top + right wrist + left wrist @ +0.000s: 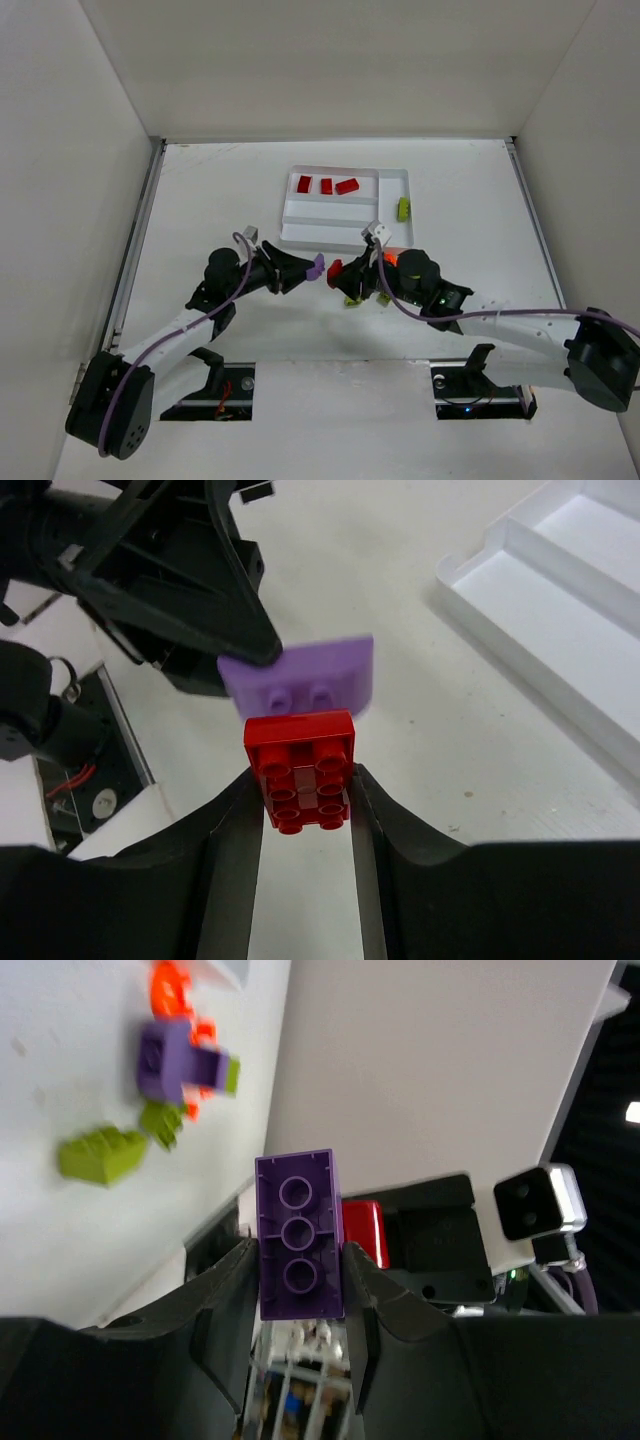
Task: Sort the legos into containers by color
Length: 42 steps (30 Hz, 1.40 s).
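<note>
Top external: a purple lego (318, 266) was clenched in the left claw (311, 268), a red lego (334, 268) in the right claw (341, 271). Both were presumably meant for the tray (320, 232) at 12 o'clock.

The purple brick (298, 1245) and the red brick (304, 768) are smooth, glossy plastic. My left claw (297, 1260) and right claw (305, 792) are matt black plastic. The white tray (560, 630) looks like smooth plastic, and the table (430, 730) is matt and faintly speckled.
</note>
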{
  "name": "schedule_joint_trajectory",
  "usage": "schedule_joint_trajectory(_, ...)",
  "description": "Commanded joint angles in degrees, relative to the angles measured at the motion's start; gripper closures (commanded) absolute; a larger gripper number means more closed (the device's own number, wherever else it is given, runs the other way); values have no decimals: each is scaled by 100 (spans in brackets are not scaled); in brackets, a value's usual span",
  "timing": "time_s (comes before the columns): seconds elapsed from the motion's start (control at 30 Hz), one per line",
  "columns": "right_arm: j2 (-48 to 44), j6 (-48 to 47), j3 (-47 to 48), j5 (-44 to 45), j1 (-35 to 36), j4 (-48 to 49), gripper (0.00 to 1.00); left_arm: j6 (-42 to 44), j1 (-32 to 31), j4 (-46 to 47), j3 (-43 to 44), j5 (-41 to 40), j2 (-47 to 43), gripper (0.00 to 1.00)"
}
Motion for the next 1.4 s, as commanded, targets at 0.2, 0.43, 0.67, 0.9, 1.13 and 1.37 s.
schedule_joint_trajectory(0.2, 35, 537, 479, 625, -1046, 295, 73, 716, 528, 235, 59, -863, -69, 90)
schedule_joint_trajectory(0.43, 2477, 864, 2719, 1979, -1775, -574, 72, 1428, 228, 314, 314, -1321, 415, 89)
schedule_joint_trajectory(0.67, 3965, 985, 4504, 2270, -2506, -1584, 72, 1763, 18, 314, -107, -1567, 125, 88)
schedule_joint_trajectory(0.9, 5073, 916, 5824, 2033, -2770, -2552, 69, 2044, -299, 446, -240, -1779, 265, 88)
schedule_joint_trajectory(1.13, 5478, 1003, 6185, 2129, -2788, -2852, 68, 2264, -211, 525, -196, -1700, 520, 87)
schedule_joint_trajectory(1.37, 5382, 1109, 6159, 2261, -2805, -2791, 44, 2317, -115, 525, -81, -1665, 679, 87)
